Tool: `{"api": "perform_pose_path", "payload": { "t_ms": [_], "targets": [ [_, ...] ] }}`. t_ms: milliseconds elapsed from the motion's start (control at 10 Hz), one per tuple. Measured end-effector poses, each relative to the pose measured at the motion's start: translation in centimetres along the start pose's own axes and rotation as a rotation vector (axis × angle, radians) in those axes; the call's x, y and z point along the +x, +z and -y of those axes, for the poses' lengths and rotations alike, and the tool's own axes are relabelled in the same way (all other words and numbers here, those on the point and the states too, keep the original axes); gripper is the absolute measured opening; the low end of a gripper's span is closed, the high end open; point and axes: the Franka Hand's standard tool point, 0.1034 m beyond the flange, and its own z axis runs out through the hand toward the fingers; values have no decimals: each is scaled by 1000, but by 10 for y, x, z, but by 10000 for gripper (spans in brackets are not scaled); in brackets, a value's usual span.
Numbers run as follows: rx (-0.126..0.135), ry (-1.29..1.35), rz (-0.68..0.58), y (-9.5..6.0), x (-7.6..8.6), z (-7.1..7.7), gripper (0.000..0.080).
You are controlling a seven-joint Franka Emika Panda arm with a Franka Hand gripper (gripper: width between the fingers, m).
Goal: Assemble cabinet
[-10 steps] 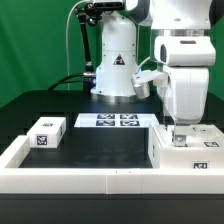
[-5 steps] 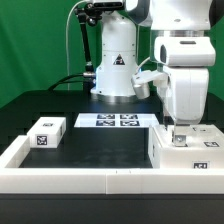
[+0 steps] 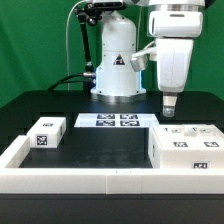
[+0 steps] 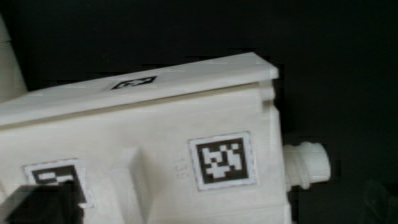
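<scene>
The white cabinet body [image 3: 186, 146] lies at the exterior view's right, against the table's rim, with tags on its top and front. My gripper [image 3: 169, 104] hangs straight above its far left part, clear of it and empty. Its fingers are seen edge-on there. The wrist view looks down on the cabinet body [image 4: 160, 120] with its tags and a round white knob [image 4: 310, 164] on one side; a dark finger shows over it at the lower left. A smaller white block [image 3: 45, 133] with tags sits at the exterior view's left.
The marker board [image 3: 118, 121] lies flat at the table's back middle. A low white rim [image 3: 90, 181] edges the table's front and sides. The robot base [image 3: 115, 65] stands behind the board.
My gripper has risen from the top of the cabinet body to just above it. The cabinet body and the small block have stayed put.
</scene>
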Motion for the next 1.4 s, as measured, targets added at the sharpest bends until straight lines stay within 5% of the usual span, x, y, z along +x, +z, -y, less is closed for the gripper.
{"api": "perform_pose_path", "payload": {
  "t_ms": [400,700,1400],
  "targets": [
    [8,204,-7,3,0,1,797],
    [-20,594,-49,8,6,10,797],
    [75,1403,-77,14,30,29,797]
  ]
}}
